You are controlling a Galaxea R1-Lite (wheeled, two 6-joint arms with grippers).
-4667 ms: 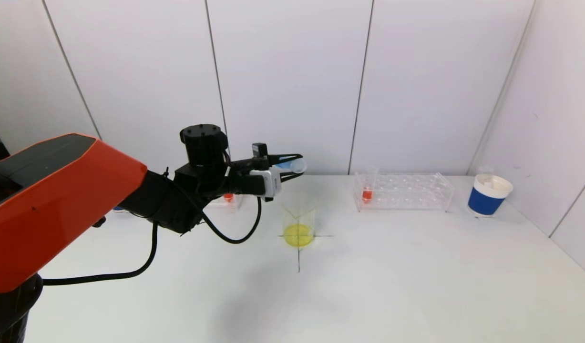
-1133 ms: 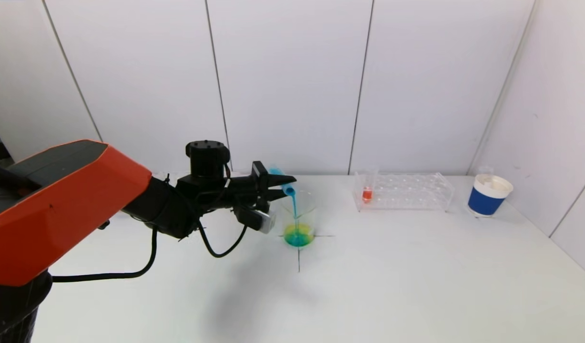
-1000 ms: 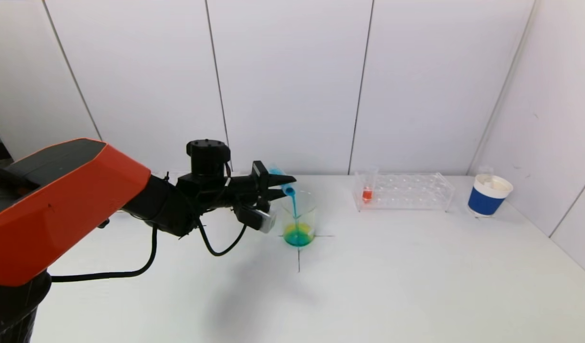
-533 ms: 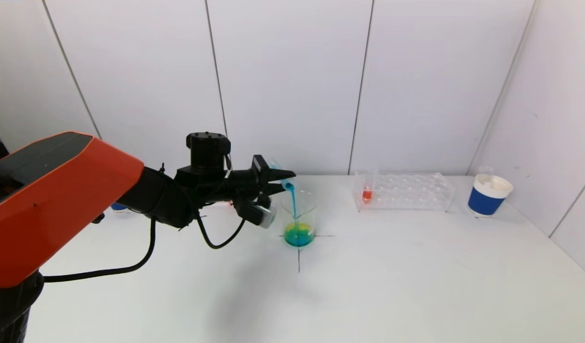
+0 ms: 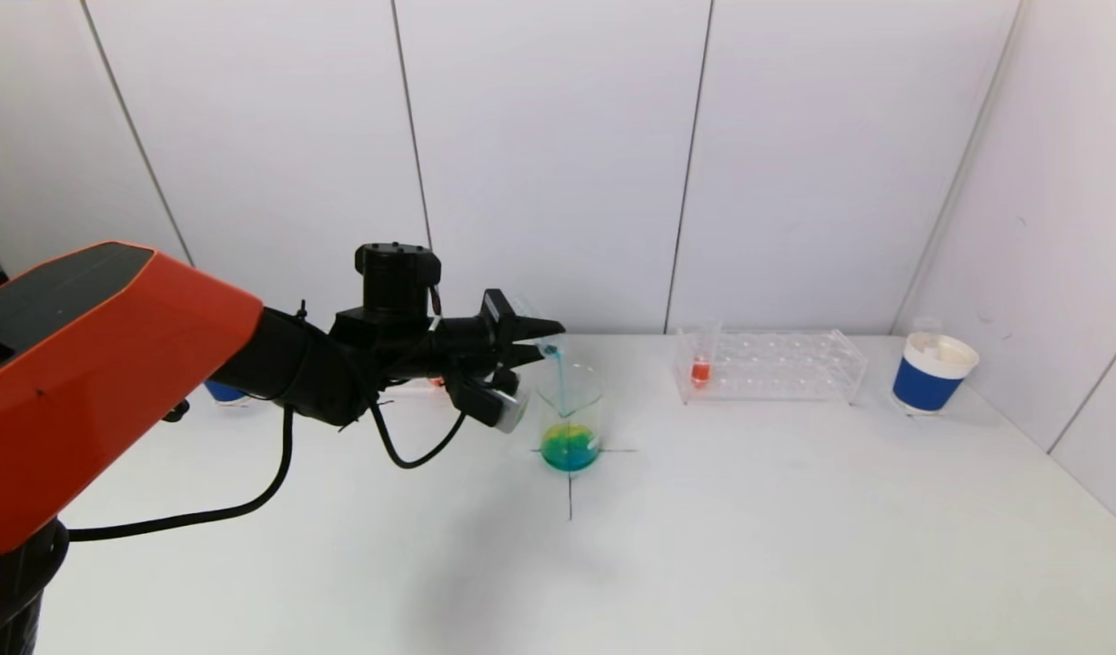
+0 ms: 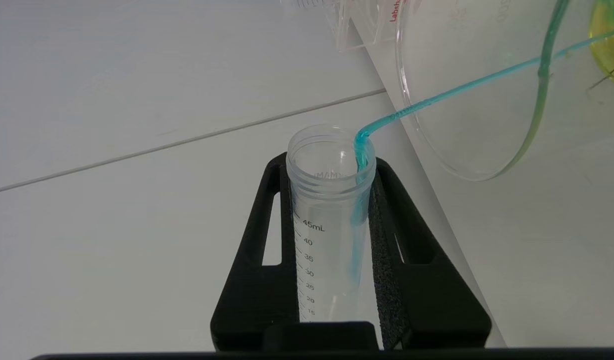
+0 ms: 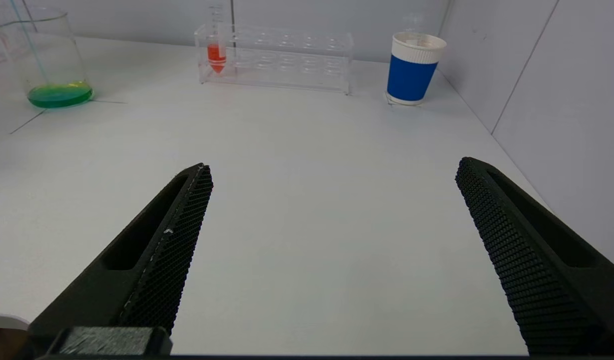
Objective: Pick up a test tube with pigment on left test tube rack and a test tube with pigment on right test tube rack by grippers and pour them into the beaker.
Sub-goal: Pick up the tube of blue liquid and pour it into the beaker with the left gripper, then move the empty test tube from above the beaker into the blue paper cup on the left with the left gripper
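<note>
My left gripper [image 5: 535, 335] is shut on a clear test tube [image 6: 332, 220], tipped mouth-down over the glass beaker [image 5: 569, 414]. A thin blue stream [image 5: 560, 382] runs from the tube's mouth into the beaker, which holds green-blue liquid [image 5: 569, 449]. The tube looks almost empty in the left wrist view. The right rack [image 5: 771, 366] holds a tube with red pigment [image 5: 700, 368], also seen in the right wrist view [image 7: 216, 52]. The left rack is mostly hidden behind my left arm. My right gripper [image 7: 332, 172] is open and empty above the table's near right, out of the head view.
A blue and white paper cup [image 5: 932, 373] stands at the far right, beyond the right rack. Another blue cup [image 5: 223, 393] peeks out behind my left arm. A black cross [image 5: 570, 482] marks the table under the beaker. White walls stand close behind and to the right.
The tube has tipped further and its blue pigment has poured into the beaker; the yellow liquid has turned green-blue. The stream has thinned. My left arm moved down slightly.
</note>
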